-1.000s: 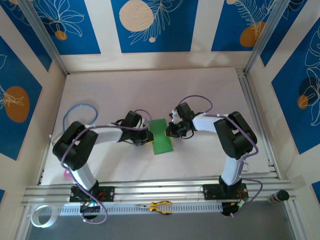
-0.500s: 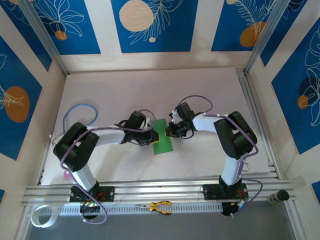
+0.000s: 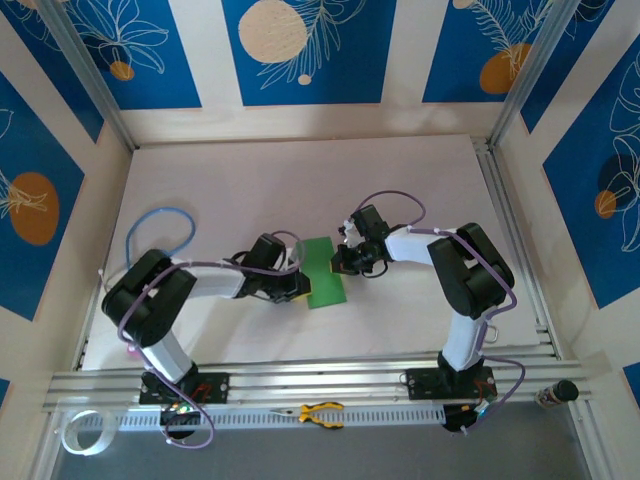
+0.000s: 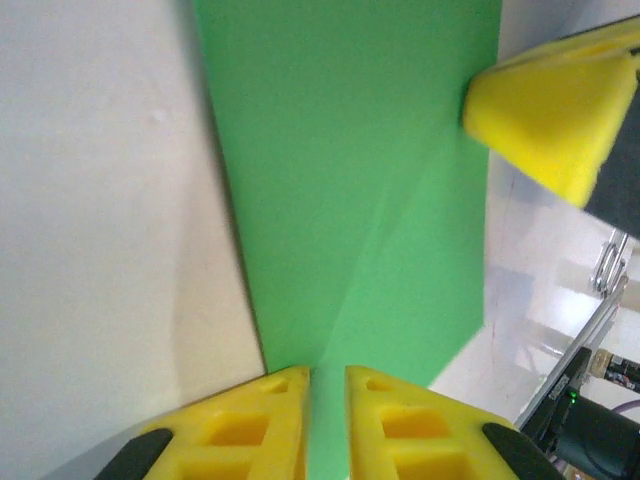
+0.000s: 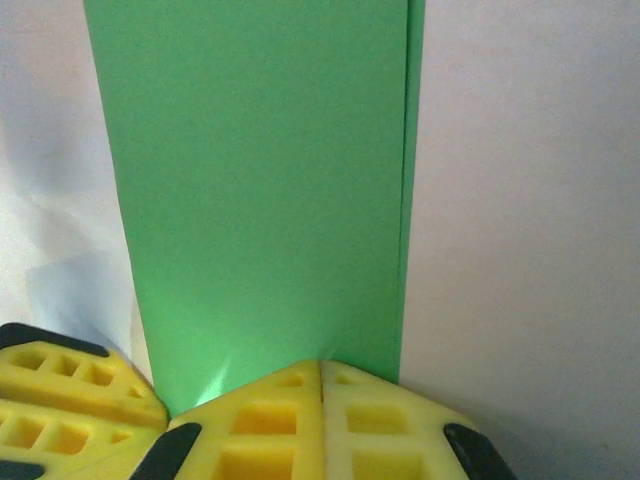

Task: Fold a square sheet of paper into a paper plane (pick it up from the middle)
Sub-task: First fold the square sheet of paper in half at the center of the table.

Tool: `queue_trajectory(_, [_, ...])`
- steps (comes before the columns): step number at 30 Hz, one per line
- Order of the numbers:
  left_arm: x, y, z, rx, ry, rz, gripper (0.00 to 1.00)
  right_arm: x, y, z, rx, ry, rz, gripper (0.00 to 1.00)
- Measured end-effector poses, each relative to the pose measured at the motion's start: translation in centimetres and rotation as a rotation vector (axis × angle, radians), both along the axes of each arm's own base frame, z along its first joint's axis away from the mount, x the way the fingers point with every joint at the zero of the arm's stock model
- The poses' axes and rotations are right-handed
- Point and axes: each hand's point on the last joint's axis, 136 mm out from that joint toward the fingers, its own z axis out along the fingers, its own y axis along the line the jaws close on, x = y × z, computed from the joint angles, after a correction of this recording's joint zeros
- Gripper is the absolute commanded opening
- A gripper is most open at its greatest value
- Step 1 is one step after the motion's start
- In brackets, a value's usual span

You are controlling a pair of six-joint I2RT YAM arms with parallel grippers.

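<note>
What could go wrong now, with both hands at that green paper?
1. The left hand and right hand sit at opposite edges of the thin green paper; a push from either might slide or buckle it.
2. The right wrist view shows one layer peeking past the other along one edge, so further folds may come out crooked.

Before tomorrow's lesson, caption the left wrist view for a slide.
Left end effector pinching the creased square sheet of paper, the right end effector with a yellow fingertip at its far edge.
</note>
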Motion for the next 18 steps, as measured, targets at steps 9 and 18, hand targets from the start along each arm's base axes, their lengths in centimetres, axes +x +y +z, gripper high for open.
queue_trajectory(9, [-0.1,-1.9,2.9,-0.073,-0.031,-0.027,0.19,0.0,0.0,0.0,0.0,0.0,0.0,0.0])
queue_trajectory(18, [-2.0,-2.8,0.3,-0.05,0.043,-0.065,0.18,0.0,0.0,0.0,0.0,0.0,0.0,0.0])
